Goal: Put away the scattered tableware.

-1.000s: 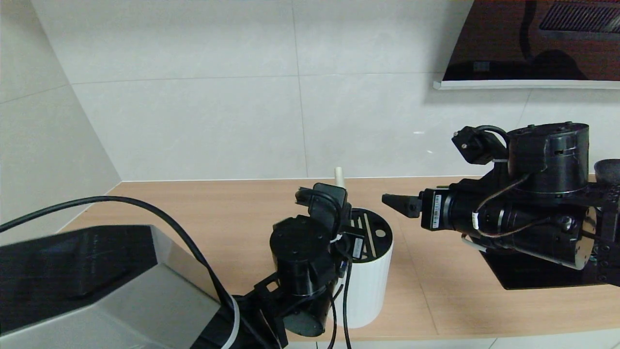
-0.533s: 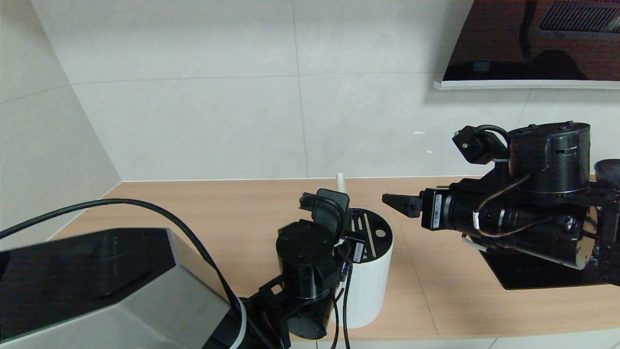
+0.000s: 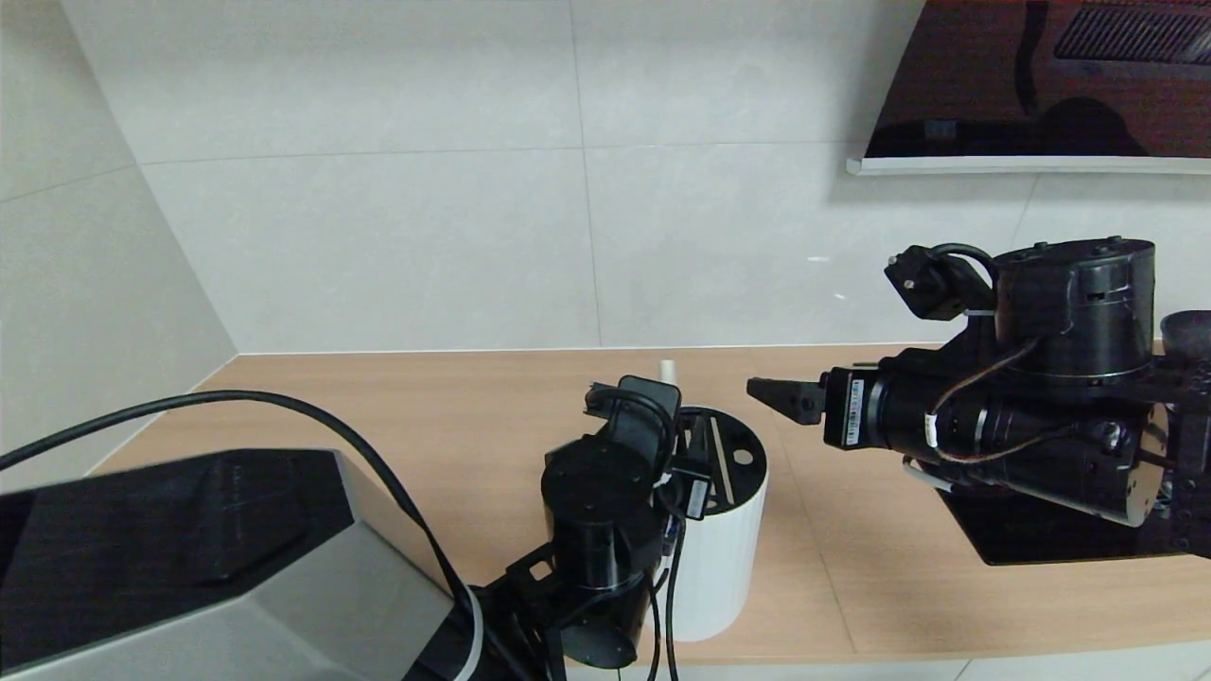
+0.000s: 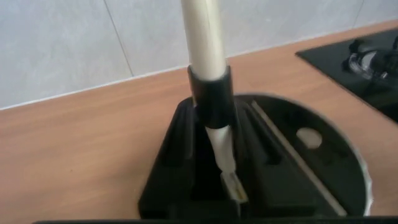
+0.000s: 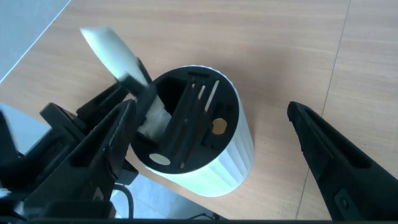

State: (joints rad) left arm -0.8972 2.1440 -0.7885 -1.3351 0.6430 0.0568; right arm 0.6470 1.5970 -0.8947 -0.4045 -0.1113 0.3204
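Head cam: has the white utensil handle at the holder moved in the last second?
Yes. The white utensil handle has dropped. Its tip stood above the wall-counter seam and now sits below it, deeper into the white holder.

Head looks down; both wrists closely share the holder (image 3: 728, 553).

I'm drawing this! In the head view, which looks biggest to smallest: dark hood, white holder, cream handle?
1. dark hood, cut off by the picture's edge.
2. white holder, partly hidden.
3. cream handle, just its tip poking up.
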